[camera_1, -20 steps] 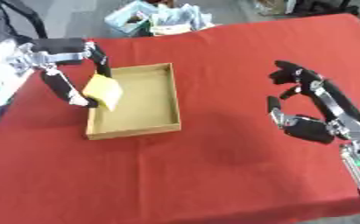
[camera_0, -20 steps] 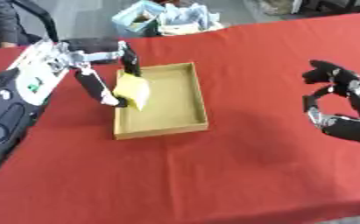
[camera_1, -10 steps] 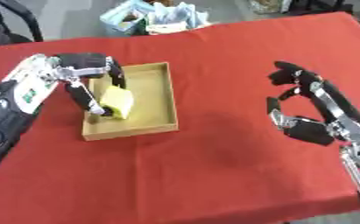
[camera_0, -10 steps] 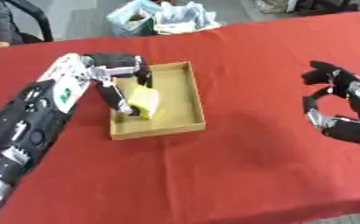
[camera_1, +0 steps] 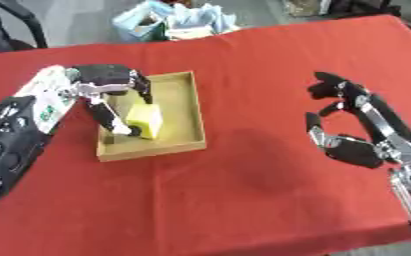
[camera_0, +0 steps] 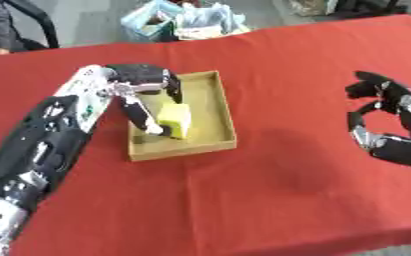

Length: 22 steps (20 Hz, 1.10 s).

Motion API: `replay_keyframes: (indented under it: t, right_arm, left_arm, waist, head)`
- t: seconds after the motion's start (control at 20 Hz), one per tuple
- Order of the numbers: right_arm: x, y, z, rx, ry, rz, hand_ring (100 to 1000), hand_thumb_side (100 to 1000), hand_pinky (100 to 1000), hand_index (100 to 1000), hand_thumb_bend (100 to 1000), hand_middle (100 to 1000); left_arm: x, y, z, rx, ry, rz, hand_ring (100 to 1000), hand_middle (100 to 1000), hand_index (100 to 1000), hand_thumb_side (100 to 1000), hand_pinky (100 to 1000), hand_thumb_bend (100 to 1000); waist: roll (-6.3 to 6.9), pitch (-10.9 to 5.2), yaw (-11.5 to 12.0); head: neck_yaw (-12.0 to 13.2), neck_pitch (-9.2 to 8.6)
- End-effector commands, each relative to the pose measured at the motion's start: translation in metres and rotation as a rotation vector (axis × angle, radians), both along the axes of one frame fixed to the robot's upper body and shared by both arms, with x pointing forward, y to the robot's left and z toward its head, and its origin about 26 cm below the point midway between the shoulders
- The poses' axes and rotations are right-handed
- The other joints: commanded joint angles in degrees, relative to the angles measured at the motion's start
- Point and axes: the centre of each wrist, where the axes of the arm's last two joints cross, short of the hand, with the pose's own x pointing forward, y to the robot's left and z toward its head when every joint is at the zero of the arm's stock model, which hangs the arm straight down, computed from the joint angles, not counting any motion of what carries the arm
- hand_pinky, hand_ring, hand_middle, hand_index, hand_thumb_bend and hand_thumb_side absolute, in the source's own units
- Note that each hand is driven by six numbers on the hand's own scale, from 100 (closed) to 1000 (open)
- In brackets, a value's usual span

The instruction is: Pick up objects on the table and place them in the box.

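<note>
The left arm, black with a white panel bearing small green marks too blurred to read, reaches in from the lower left across the red surface (camera_0: 270, 200); its left hand (camera_0: 143, 92) hangs over the near-left part of the box (camera_0: 222, 107), fingers and thumb curled round a yellow block (camera_0: 175, 120) and pinching it; the block sits inside the box, low against the floor at the near end, though whether it touches the bottom cannot be told; the box is a shallow open tan tray lying lengthwise away from the robot, left of the middle of the surface; beyond the far edge of the surface sits a heap of pale blue and white bags (camera_0: 184, 22), well apart from the box, any print on them unreadable; far to the right the right hand (camera_1: 353, 132) hangs above the cloth, well apart from the box, its fingers loosely curved and spread, holding nothing.
</note>
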Motion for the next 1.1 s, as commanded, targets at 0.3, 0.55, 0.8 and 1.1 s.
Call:
replay_keyframes:
  t: [0.3, 0.55, 0.8, 1.1]
  right_arm:
    - [-0.001, -0.006, 0.005, -0.017, -0.013, -0.014, 809, 272, 632, 964, 100, 778]
    - [-0.002, -0.009, 0.002, -0.018, -0.008, -0.027, 808, 273, 631, 964, 100, 778]
    - [-0.003, -0.011, 0.001, -0.018, -0.009, -0.037, 808, 274, 632, 964, 100, 778]
    - [-0.003, -0.011, 0.001, -0.015, -0.012, -0.044, 808, 275, 632, 964, 100, 778]
  left_arm:
    - [-0.016, 0.021, 0.067, 0.007, -0.144, -0.031, 754, 717, 807, 490, 790, 717]
    - [-0.041, 0.051, 0.094, -0.047, -0.223, -0.002, 755, 708, 812, 512, 790, 662]
    - [-0.074, 0.096, 0.103, -0.144, -0.275, 0.122, 741, 701, 809, 549, 781, 577]
    - [-0.110, 0.142, 0.095, -0.324, -0.345, 0.367, 710, 681, 802, 583, 765, 429]
  waist:
    - [-0.37, -1.71, 1.1]
    - [-0.22, -2.17, 2.6]
    - [-0.34, -2.17, 4.2]
    - [-0.58, -2.03, 5.8]
  head:
    - [-0.9, -0.31]
    - [-1.8, -0.36]
    - [-2.5, -0.62]
    - [-3.0, -0.93]
